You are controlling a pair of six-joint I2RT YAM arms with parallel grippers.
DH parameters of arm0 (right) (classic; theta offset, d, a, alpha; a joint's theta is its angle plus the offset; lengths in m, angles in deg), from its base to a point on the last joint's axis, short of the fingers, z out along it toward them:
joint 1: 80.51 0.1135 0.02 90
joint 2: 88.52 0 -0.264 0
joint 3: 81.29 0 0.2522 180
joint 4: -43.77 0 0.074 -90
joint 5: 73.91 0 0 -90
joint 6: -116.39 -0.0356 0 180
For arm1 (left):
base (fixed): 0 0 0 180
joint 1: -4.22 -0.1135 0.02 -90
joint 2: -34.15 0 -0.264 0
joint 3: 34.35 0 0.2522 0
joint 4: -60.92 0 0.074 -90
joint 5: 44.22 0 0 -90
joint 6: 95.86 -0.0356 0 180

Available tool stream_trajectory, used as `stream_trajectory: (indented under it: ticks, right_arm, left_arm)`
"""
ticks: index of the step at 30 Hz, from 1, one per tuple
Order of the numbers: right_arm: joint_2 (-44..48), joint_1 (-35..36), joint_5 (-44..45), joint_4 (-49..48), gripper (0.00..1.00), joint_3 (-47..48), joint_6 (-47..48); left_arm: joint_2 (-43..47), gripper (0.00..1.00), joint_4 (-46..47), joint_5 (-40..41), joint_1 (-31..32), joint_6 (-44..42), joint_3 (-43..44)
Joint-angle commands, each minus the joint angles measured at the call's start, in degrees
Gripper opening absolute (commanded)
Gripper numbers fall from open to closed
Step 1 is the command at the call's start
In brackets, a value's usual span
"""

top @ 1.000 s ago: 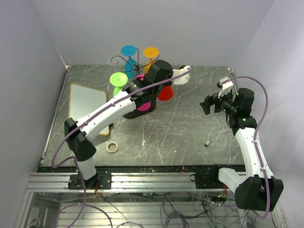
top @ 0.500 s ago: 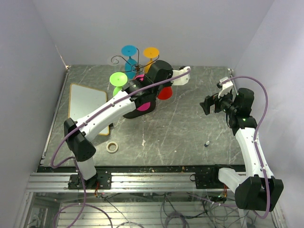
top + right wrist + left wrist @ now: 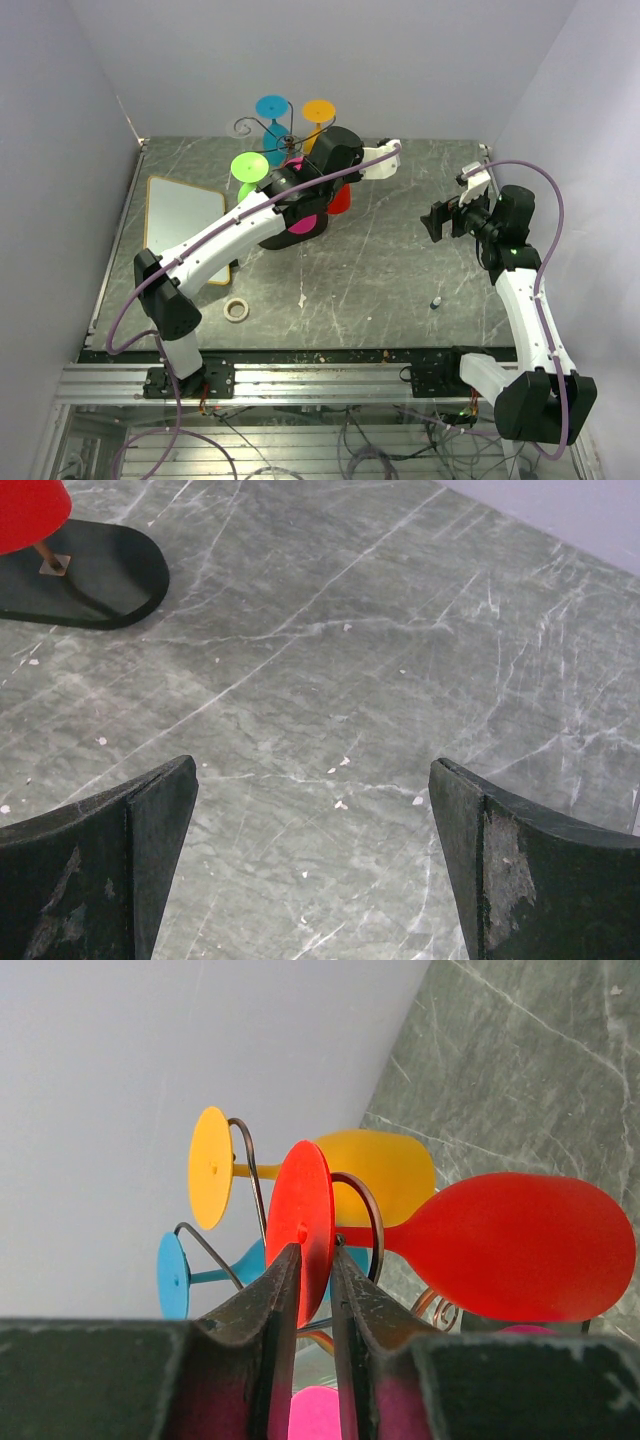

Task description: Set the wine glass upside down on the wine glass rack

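The red wine glass [image 3: 520, 1245] hangs bowl-down on the wine glass rack [image 3: 372, 1222], its stem passing through a wire loop. My left gripper [image 3: 315, 1250] straddles the glass's round foot [image 3: 303, 1210]; the jaws stand slightly open, with a thin gap beside the disc. From above, the red bowl [image 3: 340, 198] shows under the left arm [image 3: 340, 152], beside the rack's scroll top [image 3: 288, 140]. My right gripper [image 3: 432, 220] hovers wide open over bare table at the right, empty [image 3: 313, 775]. In the right wrist view the red bowl [image 3: 25, 510] hangs above the rack's black oval base [image 3: 100, 575].
Orange [image 3: 317, 110], blue [image 3: 271, 106], green [image 3: 249, 167] and pink [image 3: 305, 222] glasses hang on the same rack. A white board [image 3: 185, 215] lies at the left, a tape roll [image 3: 236, 309] near the front. A small dark object [image 3: 436, 300] sits near the right arm.
The left jaws have eased apart around the red foot. The red bowl has shifted slightly left, toward the rack. The right arm has stayed put.
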Motion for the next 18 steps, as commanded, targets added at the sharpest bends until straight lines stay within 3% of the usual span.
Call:
stream_trajectory:
  ticks: [1, 18]
  right_arm:
    - [-0.29, -0.20, -0.26, -0.75, 1.00, -0.96, 0.92]
    - [-1.28, -0.19, -0.05, 0.15, 1.00, -0.54, 1.46]
  left_arm:
    - [1.28, 0.30, -2.73, 0.08, -0.27, 1.20, -0.13]
    - [2.20, 0.35, -2.38, 0.43, -0.24, 0.88, -1.16]
